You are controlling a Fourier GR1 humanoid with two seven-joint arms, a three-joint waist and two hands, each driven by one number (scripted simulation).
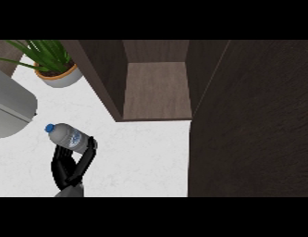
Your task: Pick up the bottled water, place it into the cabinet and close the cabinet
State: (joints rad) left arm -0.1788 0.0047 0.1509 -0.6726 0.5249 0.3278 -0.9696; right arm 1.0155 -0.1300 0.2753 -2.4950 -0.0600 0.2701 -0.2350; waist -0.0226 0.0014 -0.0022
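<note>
Bottle (67, 134): one, clear with a blue cap, held by the left hand (69, 165) over the white counter (143, 157), below and left of the cabinet (156, 88). The fingers curl round its lower half and hide that part; the cap end points up and left. Only one hand shows (the right is out of view). Cabinet: one, dark wood, open at the front, with a bare shelf inside; its top is cut off by the view's edge. Door (259, 125): one dark panel stands open at the right, filling that side and hiding the counter behind it. Plant (50, 62): one, in a pale pot at upper left, leaves partly cropped. Grey appliance (3, 106): one, cut off at the left edge, type unclear.
</note>
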